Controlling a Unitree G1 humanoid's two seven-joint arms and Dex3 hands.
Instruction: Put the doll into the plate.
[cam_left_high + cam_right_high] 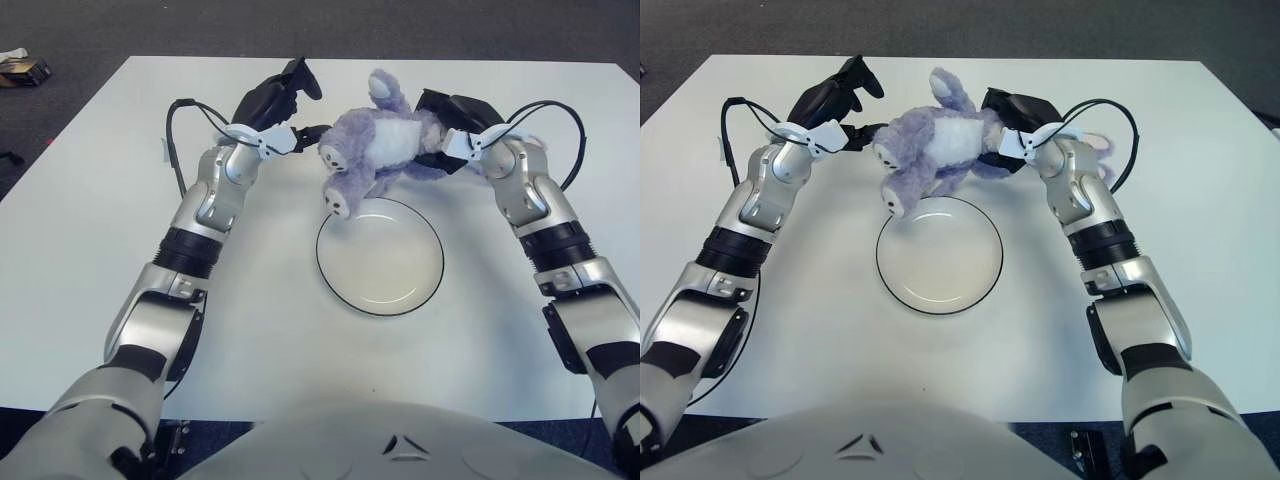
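A purple plush doll (385, 140) with a white belly hangs tilted above the table, just beyond the plate's far rim. One of its legs (340, 200) dangles over that rim on the left. My right hand (447, 128) is shut on the doll's head end, and part of the doll shows behind my right wrist. My left hand (305, 105) is at the doll's feet with fingers spread; its lower finger points at a foot, and contact is unclear. The white plate (390, 265) with a dark rim lies in the middle of the table, with nothing in it.
The white table (110, 230) reaches to every side of the plate. Black cables loop off both wrists, one at the left (180, 130) and one at the right (570, 130). A small box (22, 68) lies on the dark floor at the far left.
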